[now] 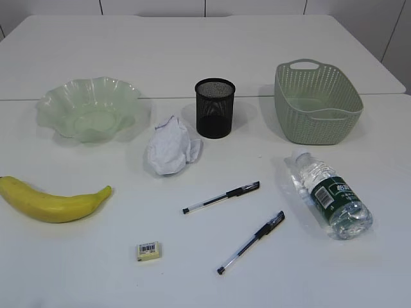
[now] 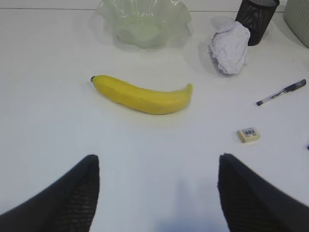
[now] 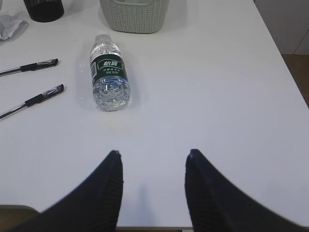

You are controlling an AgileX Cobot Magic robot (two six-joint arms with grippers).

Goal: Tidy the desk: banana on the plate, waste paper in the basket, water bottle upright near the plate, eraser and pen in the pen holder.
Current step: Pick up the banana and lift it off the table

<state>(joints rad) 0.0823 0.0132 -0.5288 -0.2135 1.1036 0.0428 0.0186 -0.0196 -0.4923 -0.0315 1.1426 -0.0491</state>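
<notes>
A yellow banana [image 1: 54, 202] lies at the front left, also in the left wrist view [image 2: 142, 95]. The pale green wavy plate [image 1: 88, 108] stands behind it. Crumpled waste paper [image 1: 171, 146] lies beside the black mesh pen holder [image 1: 215, 107]. Two black pens [image 1: 221, 197] [image 1: 252, 242] and a small yellow eraser [image 1: 148, 251] lie at the front. The water bottle [image 1: 328, 196] lies on its side, also in the right wrist view [image 3: 109, 72]. The green basket [image 1: 316, 101] stands behind it. My left gripper [image 2: 157, 162] and right gripper [image 3: 153, 155] are open, empty, near the table's front edge.
A second white table adjoins at the back. The table's right edge and floor show in the right wrist view. Neither arm shows in the exterior view.
</notes>
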